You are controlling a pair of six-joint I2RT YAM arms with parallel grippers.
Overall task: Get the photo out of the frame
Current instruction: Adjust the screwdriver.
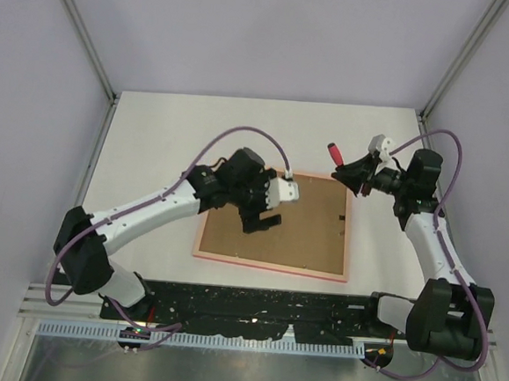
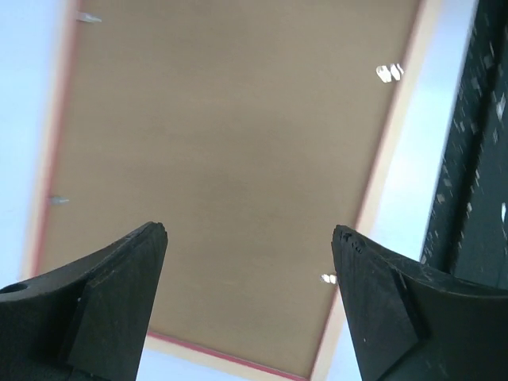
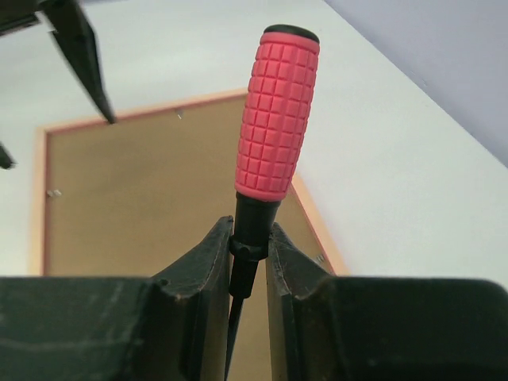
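Pink frame (image 1: 271, 265) holds brown backing board (image 1: 308, 234); R end effector (image 3: 250, 238) grips screwdriver (image 3: 276, 119).

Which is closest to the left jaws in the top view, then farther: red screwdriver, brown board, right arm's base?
1. Brown board, right under the left jaws.
2. Red screwdriver, up to the right.
3. Right arm's base, far bottom right.

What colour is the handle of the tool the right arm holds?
Pinkish-red screwdriver handle, embossed square grid, black cap; clearest in right wrist view.
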